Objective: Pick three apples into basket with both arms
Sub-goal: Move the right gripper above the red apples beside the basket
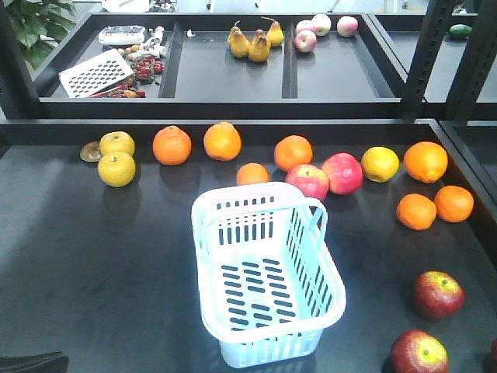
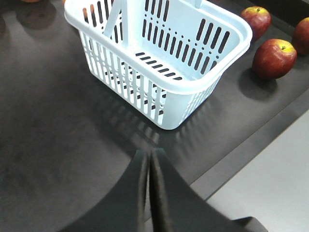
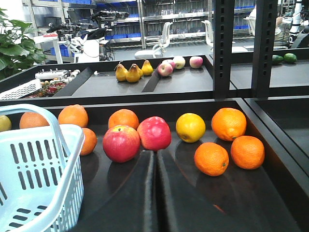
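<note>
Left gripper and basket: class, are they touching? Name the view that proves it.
Apart. The left wrist view shows the shut left gripper short of the basket's near corner, with bare dark table between them.

Black left hand (image 2: 147,156), right hand (image 3: 155,154)

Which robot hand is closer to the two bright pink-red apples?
Right. The right gripper points at the pink-red apples just ahead; the left gripper sits beyond the basket from them.
</note>
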